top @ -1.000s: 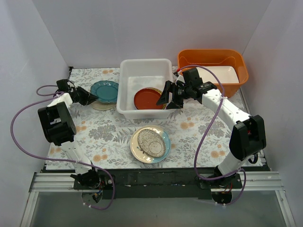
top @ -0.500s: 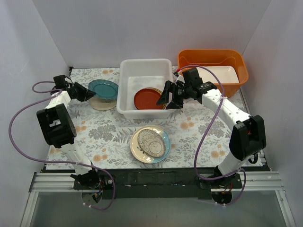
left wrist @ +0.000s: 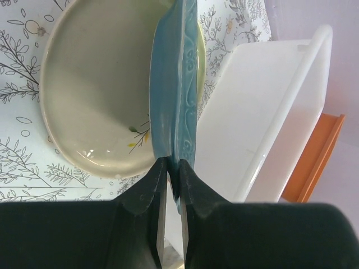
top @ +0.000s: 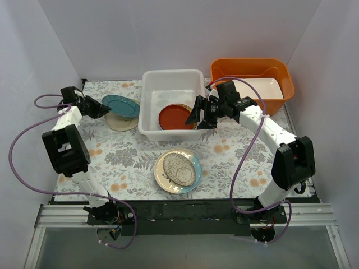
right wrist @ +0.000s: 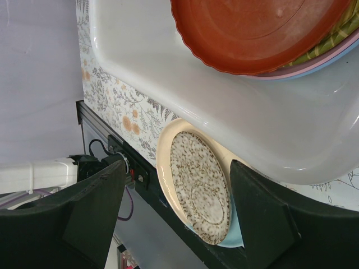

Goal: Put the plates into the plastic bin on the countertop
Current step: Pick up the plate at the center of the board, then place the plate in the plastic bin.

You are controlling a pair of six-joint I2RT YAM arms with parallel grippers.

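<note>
I pinch the teal plate [left wrist: 174,84] by its near rim in my left gripper [left wrist: 173,165]. It is embossed with leafy scrolls and tilted steeply, raised over the glossy cream plate [left wrist: 95,95], which lies flat on the leaf-printed countertop [top: 129,162]. Just right of both stands the plastic bin [top: 148,101], white and translucent with a rolled rim. Inside it the red-brown plate [top: 176,116] lies face up on top of a stack, with a woven yellow plate [right wrist: 339,33] peeking out beneath. In front of the bin, the speckled plate [top: 179,169] rests on a part ivory, part light blue plate [top: 197,168].
</note>
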